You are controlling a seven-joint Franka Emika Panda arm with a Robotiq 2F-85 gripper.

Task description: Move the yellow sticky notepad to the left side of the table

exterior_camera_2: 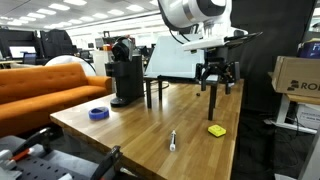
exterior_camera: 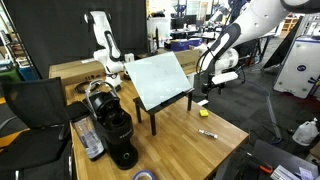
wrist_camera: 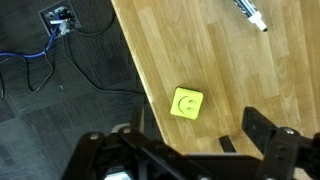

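The yellow sticky notepad [wrist_camera: 186,103], a small square pad with a smiley face drawn on it, lies on the wood-plank table [wrist_camera: 230,70] close to the table's edge. It also shows in both exterior views [exterior_camera: 203,111] [exterior_camera_2: 216,130]. My gripper [wrist_camera: 195,150] hangs well above the table, over and slightly beside the pad, and touches nothing. It is open and empty, as both exterior views show [exterior_camera: 205,88] [exterior_camera_2: 217,80].
A marker pen [wrist_camera: 250,12] [exterior_camera_2: 172,140] lies on the table beyond the pad. A white board on a black stand [exterior_camera: 160,80], a black coffee machine [exterior_camera: 112,122] and a blue tape roll [exterior_camera_2: 98,114] also stand on the table. Cables lie on the floor [wrist_camera: 60,50].
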